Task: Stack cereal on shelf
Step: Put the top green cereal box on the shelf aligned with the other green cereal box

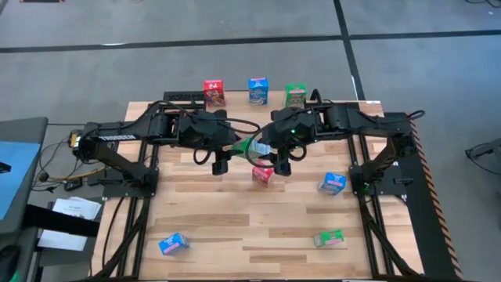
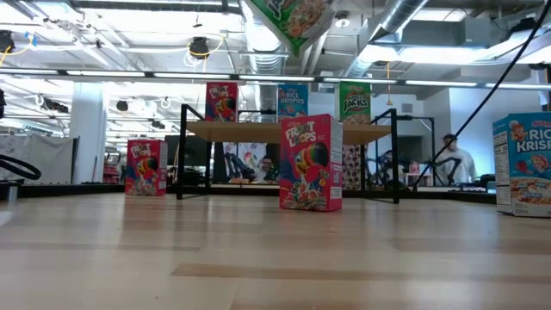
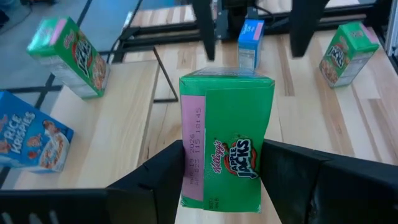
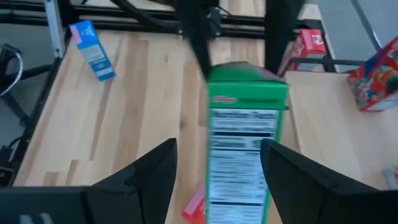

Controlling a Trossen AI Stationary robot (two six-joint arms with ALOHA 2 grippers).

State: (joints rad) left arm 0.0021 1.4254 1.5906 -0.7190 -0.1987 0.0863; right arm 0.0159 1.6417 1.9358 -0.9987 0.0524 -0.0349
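- The left gripper [image 3: 224,180] is clamped on a green cereal box [image 3: 227,140], held in the air above mid-table — near the shelf's [image 1: 235,106] front edge
- The right gripper [image 4: 214,174] meets the same box, fingers spread either side; contact unclear
- A red box [image 1: 263,175] stands just below; open tabletop [image 1: 250,227] toward the near edge

The wide light-wood slatted table [image 1: 235,227] fills the lower middle of the high view, standing on a grey floor [image 1: 94,70] crossed by dark lines. At the left edge of that view lie a blue-and-dark flat case [image 1: 17,168] and white sheets of paper [image 1: 70,215], with loose cables [image 1: 55,168] between them. In the low view a person in a white top [image 2: 454,159] sits at the right, far behind the table, under white ceiling pipes and ducts [image 2: 258,34].
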